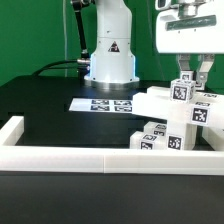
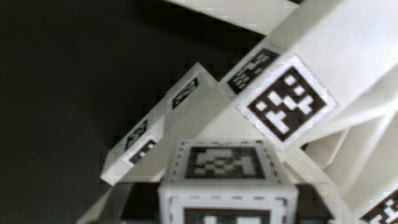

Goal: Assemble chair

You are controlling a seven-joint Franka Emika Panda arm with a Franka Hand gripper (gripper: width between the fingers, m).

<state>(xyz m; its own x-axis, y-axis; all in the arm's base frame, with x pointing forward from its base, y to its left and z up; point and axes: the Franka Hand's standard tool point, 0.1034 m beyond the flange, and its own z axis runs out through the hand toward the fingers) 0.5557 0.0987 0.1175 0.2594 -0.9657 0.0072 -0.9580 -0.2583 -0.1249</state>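
Border rail (image 1: 70,157) runs across the front of the exterior view and turns up along that view's left side, fencing the black table (image 1: 60,110).

Just behind the rail, at the exterior view's right, sits the chair (image 1: 170,118): a cluster of white tagged blocks, partly built, several pieces stacked and leaning against one another. Which joints are seated cannot be told.

Gripper (image 1: 189,76) stands directly over the cluster, fingers pointing down and clenched on a small post (image 1: 182,92) at the top of the stack. Wrist view agrees: a tagged block end (image 2: 217,163) fills the near field, with slanted bars (image 2: 285,95) close beyond it.

Judged step: fitting the post into the chair body, mid-assembly. Next move likely calls for holding the post square to its socket and pressing or turning straight down without dragging the loose pieces sideways.

Farther back: marker board (image 1: 102,103) flat on the table, close to the chair; robot base (image 1: 108,60) behind it.

Room: open table toward the exterior view's left. Rail is close in front of the chair; little slack there.
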